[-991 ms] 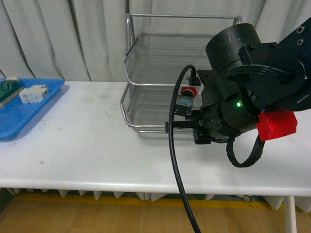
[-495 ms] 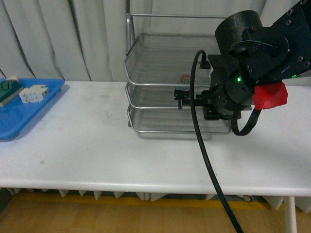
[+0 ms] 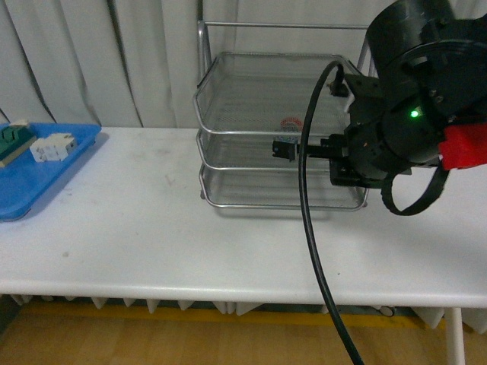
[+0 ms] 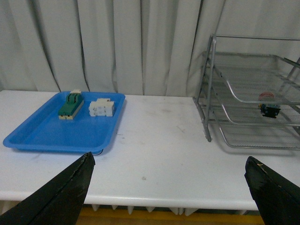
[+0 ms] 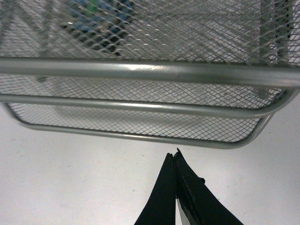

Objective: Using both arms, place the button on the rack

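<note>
- The right arm (image 3: 415,114) is big and black, and it hides the right side of the rack (image 3: 228,91) in the front view. The picture's edge cuts off part of the arm.
- A thick black cable (image 3: 312,228) hangs across the front of the rack and table (image 3: 137,228).
- The button (image 4: 268,108) sits in the rack's middle tray. Its red top (image 3: 290,122) shows faintly through the mesh, so it is hard to see. In the right wrist view it is only a blurry blue and green spot (image 5: 96,14) behind the wire.
- The left arm does not show in the front view.
- A second ago the right arm was pushing in the tray with the button in it, and the lower trays stuck out. Now the trays look pushed in, the button lies in the rack, and the arm has moved back to the right.
- The right gripper (image 5: 176,176) is pressed closed with nothing between its tips. It is over the table just in front of the rack and does not touch it.
- The left gripper (image 4: 168,187) is wide open and holds nothing. Its two black fingers (image 4: 65,192) sit far apart above the table.
- A blue tray (image 4: 47,136) lies well apart from the rack, on the table's left. It holds a green part (image 4: 71,104) and a white part (image 4: 101,108).
</note>
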{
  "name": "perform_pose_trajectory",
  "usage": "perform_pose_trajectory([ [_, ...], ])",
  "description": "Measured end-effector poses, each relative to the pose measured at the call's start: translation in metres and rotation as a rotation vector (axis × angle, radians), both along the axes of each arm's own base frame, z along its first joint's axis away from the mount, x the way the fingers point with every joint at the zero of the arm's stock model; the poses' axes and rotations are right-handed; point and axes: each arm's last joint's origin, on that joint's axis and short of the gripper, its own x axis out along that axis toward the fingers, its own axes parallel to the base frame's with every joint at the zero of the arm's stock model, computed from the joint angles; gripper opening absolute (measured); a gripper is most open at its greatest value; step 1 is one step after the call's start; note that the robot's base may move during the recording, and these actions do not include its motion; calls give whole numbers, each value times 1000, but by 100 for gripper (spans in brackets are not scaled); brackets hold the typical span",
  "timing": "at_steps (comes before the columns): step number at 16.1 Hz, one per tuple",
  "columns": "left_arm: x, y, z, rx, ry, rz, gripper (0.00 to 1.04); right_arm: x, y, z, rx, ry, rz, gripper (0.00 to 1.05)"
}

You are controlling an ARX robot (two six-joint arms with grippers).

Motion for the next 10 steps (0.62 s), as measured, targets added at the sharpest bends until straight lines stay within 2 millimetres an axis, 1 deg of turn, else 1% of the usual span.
perform_pose_trajectory([
  [3,0,0,0,0,0,0,98,-18,-4,14,61,-32,19,2],
  [4,0,0,0,0,0,0,98,-32,-8,22,104,-59,26,2],
  [5,0,0,0,0,0,0,98,-54,-20,35,167,-100,25,2],
  [6,0,0,0,0,0,0,98,-67,-30,44,205,-130,17,2],
  [9,0,0,0,0,0,0,98,-124,-81,78,297,-273,-84,2],
  [10,0,0,0,0,0,0,98,-144,-98,85,299,-360,-120,2],
])
